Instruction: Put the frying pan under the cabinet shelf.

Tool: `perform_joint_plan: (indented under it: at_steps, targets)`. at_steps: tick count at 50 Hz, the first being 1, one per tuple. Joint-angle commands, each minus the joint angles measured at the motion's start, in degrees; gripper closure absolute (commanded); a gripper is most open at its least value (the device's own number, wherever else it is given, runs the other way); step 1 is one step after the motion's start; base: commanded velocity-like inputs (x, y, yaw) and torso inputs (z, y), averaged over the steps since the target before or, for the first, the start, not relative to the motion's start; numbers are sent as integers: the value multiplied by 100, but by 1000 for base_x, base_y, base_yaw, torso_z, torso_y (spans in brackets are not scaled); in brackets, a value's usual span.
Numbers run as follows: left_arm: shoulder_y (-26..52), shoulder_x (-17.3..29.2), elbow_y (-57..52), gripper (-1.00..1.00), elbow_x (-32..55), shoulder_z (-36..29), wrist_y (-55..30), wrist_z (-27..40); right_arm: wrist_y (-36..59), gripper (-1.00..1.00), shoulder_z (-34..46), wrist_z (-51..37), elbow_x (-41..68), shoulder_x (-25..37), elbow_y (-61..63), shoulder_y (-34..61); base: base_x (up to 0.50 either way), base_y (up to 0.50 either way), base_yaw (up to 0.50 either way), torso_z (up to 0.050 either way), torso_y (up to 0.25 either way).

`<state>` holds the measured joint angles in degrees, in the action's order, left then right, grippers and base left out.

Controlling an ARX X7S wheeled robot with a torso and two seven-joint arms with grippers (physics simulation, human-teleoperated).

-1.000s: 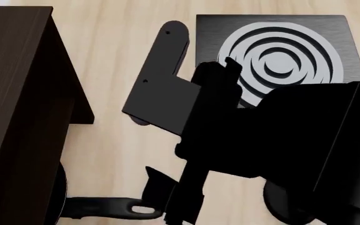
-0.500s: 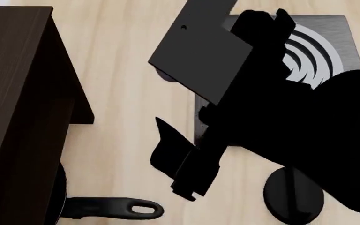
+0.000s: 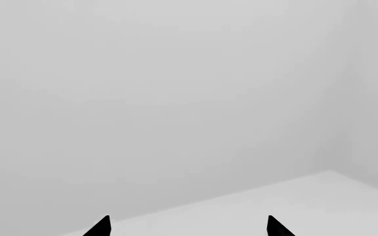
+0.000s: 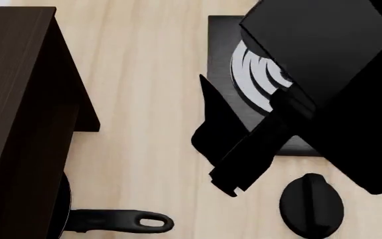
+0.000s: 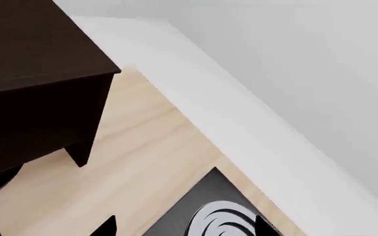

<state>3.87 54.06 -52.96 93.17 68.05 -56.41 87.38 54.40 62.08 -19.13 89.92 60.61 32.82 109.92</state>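
Your right gripper (image 5: pixel 183 227) hangs spread and empty above the stove plate (image 4: pixel 221 50), clear of the frying pan (image 4: pixel 115 221), whose bowl sits under the cabinet shelf (image 4: pixel 18 109) with its handle out.

The cabinet shelf (image 4: pixel 18 114) stands along the left of the wooden table (image 4: pixel 144 64). At the near left, the frying pan (image 4: pixel 63 211) lies mostly under it, its handle (image 4: pixel 118 221) reaching right onto open table. The stove plate (image 4: pixel 244 74) lies at the far right, well apart from the cabinet. A round knob (image 4: pixel 310 204) sits near of the stove plate, right of the handle's end. The right arm (image 4: pixel 324 84) hangs over the stove plate.
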Motion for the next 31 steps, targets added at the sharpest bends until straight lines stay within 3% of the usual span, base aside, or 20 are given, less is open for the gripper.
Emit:
perform_joint_plan:
  at_steps: [1, 31]
  targets:
    - [-119, 263, 7, -100, 383, 304, 104, 215, -232, -100, -250, -491, 242, 344, 194, 20, 0, 0, 0, 0, 0]
    - [-641, 432, -19, -100, 497, 667, 450, 224, -823, -100, -885, -1703, 1228, 1378, 891, 188, 0, 0, 0, 0, 0]
